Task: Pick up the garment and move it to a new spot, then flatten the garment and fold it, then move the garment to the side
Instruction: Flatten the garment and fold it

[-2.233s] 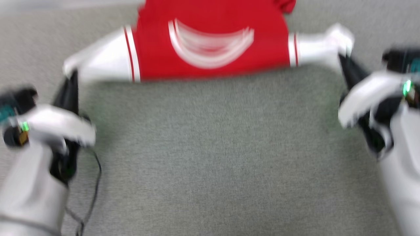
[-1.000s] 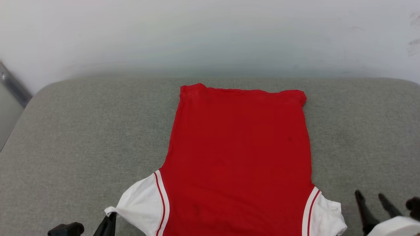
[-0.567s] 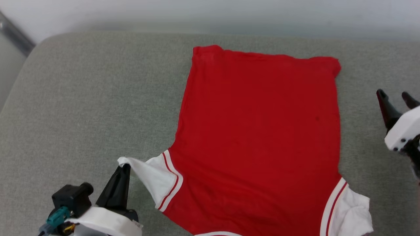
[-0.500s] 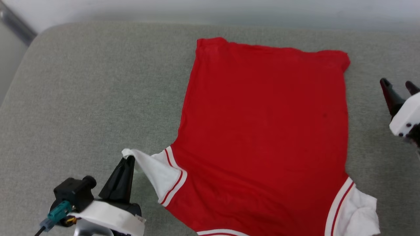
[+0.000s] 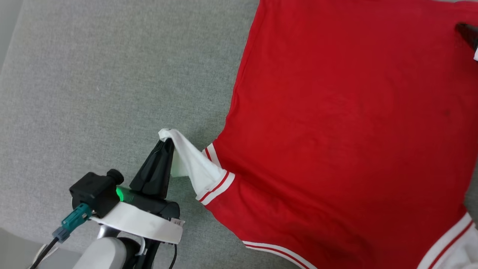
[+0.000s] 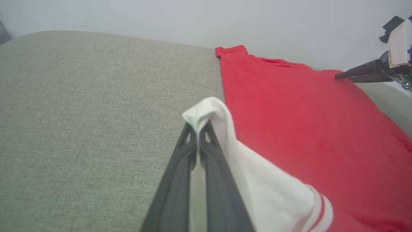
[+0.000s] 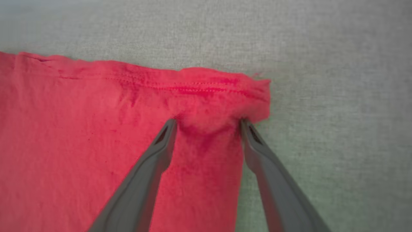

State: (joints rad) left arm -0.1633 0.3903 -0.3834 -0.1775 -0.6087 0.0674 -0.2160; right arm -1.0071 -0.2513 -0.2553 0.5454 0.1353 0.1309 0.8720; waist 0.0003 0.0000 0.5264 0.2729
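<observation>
**Left claw** (image 5: 166,145): fingers pressed together, pinching the tip of the garment's white sleeve (image 5: 192,164). The sleeve rises to a peak at the fingertips, lifted off the grey padded cushion (image 5: 93,74). From there it slopes down, right of the claw, to the red-white stripe trim (image 5: 217,184). A green light (image 5: 120,194) glows on the wrist, with a teal connector (image 5: 71,223) and its cable behind it.

**Garment** (image 5: 336,130): red body lies spread flat on the cushion, to the right of the left claw and beyond it, plain red side up. Light creases only. The other white sleeve (image 5: 461,248) lies well to the right, partly cut off by the edge of the head view.

**Right claw** (image 7: 207,122): fingers spread apart, not pinching. Both fingertips (image 7: 169,129) are at the red cloth just short of the stitched hem (image 7: 193,88), at its corner. A small bunch of cloth bulges between them. Bare grey cushion lies past the hem and to the right of this claw. The left wrist view shows this claw low over the far corner of the red body, in front of a pale wall (image 6: 193,19).
</observation>
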